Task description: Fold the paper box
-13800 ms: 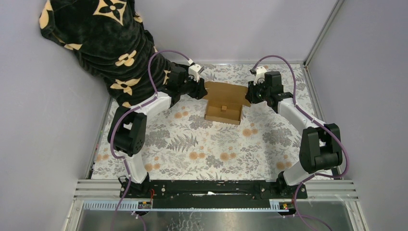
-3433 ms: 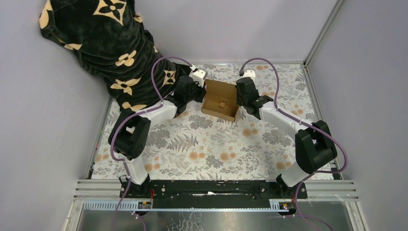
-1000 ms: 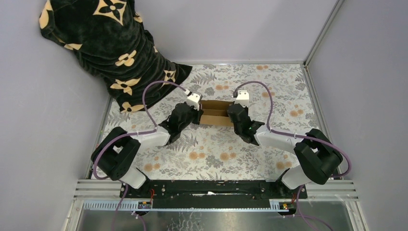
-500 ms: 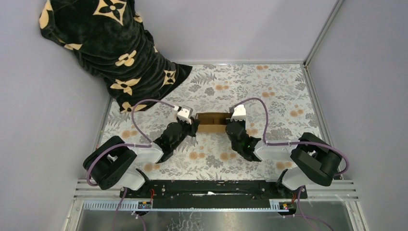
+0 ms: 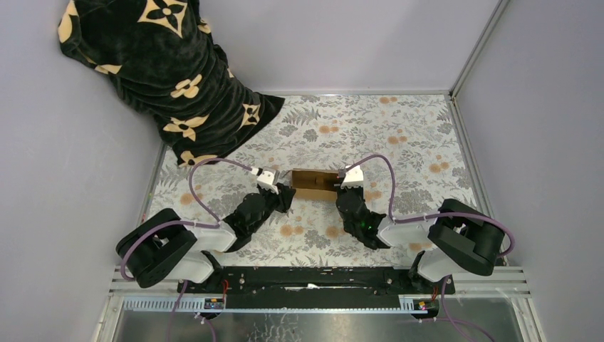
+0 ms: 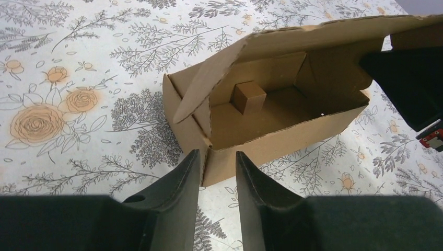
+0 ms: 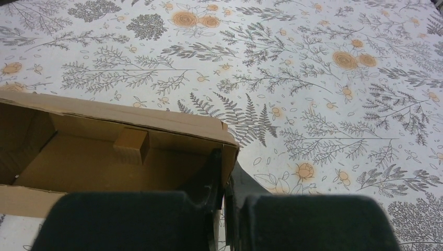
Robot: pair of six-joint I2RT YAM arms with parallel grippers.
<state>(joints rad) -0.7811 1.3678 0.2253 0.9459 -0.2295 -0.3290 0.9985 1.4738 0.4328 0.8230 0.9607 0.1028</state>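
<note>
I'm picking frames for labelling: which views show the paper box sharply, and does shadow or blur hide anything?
Top external: even, soft light; the paper box is small but clear. Left wrist: box sharp, inside shaded; the left gripper is featureless black. Right wrist: the right gripper is a soft dark mass.

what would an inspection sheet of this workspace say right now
surface: floral tablecloth, lying flat
job's things: paper box, walls up, lid flap not shut
clutter: black flower-print blanket in the far left corner
grippers: left gripper fingers apart at the box's corner; right gripper pinching the box's end wall
cables: purple cables loop off both wrists
surroundings: grey walls, metal rail at the near edge
</note>
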